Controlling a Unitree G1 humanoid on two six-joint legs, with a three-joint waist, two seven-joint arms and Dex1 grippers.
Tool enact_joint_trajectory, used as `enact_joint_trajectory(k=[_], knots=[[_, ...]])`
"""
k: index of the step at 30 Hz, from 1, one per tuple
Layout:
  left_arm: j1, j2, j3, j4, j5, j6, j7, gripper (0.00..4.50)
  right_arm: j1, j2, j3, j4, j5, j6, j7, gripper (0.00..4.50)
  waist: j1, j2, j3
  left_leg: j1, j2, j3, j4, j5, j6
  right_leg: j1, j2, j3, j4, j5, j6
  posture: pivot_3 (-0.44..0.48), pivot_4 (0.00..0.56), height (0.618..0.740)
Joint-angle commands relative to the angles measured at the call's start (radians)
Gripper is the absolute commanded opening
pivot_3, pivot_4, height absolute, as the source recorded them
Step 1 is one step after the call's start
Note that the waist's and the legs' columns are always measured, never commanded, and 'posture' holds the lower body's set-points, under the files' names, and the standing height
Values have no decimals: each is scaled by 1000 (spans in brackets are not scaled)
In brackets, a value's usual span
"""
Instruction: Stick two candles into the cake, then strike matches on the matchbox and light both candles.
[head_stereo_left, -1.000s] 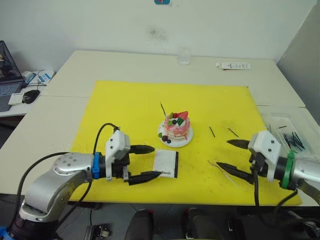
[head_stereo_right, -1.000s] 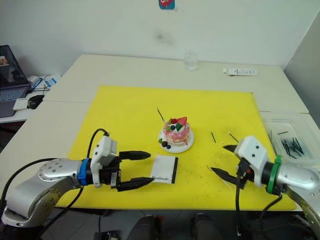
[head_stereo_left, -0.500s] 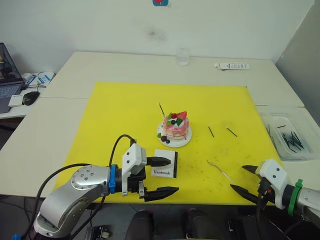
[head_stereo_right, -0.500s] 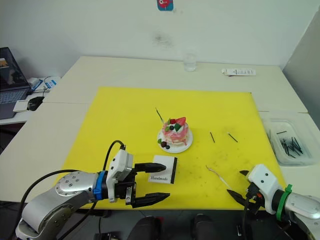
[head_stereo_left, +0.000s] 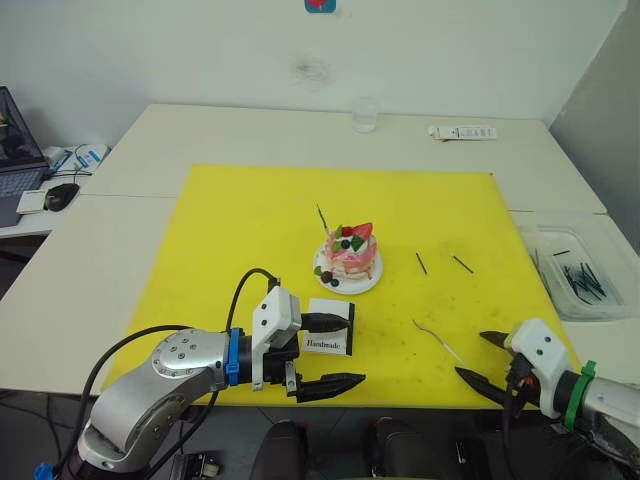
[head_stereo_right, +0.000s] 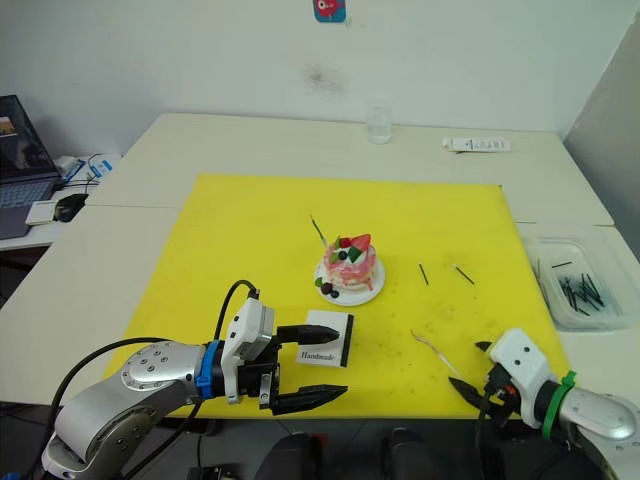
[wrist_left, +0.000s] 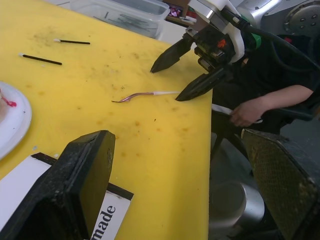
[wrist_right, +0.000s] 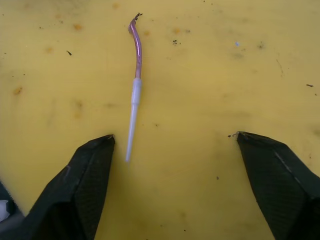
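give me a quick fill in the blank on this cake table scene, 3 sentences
1. The small round pink cake sits on a ____ mat.
2. The bent pinkish-tan stick candle lies flat on the mat in front of the ____ claw.
3. The flat white rectangular matchbox has the word ____ printed on it.

Missing words: yellow; right; Handmade

A clear glass (head_stereo_left: 366, 113) and a white remote (head_stereo_left: 464, 131) stand on the far table (head_stereo_left: 250, 135).
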Motion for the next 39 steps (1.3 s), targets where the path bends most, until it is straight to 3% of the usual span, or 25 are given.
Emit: enact_joint_trajectory(k=[1,8,9,15,18,25,32,39], knots=[[-11,-4,5,-13,-13,-5,5,4500,-14,-1,5,-40,11,30,-8,2801,0,0,0,0,0,0,0,0,0,0,0,0,0,0,0,0,150,740],[-9,-2,9,-28,-19,5,20,4500,-3,2,4,-72,12,55,-8,219,0,0,0,0,-1,1,0,0,0,0,0,0,0,0,0,0,150,740],[-9,-2,10,-31,-21,7,23,4500,-1,2,1,-76,14,56,-8,14,0,0,0,0,-1,1,0,0,0,0,0,0,0,0,0,0,150,740],[-7,-2,14,-51,-43,25,43,4500,0,-5,-75,-96,74,74,24,14,0,0,0,0,-1,1,0,0,0,0,0,0,0,0,0,0,150,740],[-18,-8,6,-51,-62,34,44,4500,9,-30,-172,-83,132,84,83,14,1,0,0,0,-1,1,0,0,0,0,0,0,0,0,0,0,150,740],[-49,-14,-21,-25,-41,17,20,4500,82,-165,-371,119,86,-22,282,14,3,0,0,0,-2,1,0,0,0,1,1,0,-1,0,0,0,150,740],[-69,-32,-42,-17,-37,17,21,4500,118,-221,-366,298,18,-123,390,14,2,0,0,0,-1,0,0,0,0,1,2,0,-1,0,0,0,150,740],[-72,-35,-43,-28,-36,19,23,4500,100,-232,-335,335,11,-92,417,14,2,1,-1,0,-1,1,0,0,0,1,2,0,-1,0,0,0,150,740]])
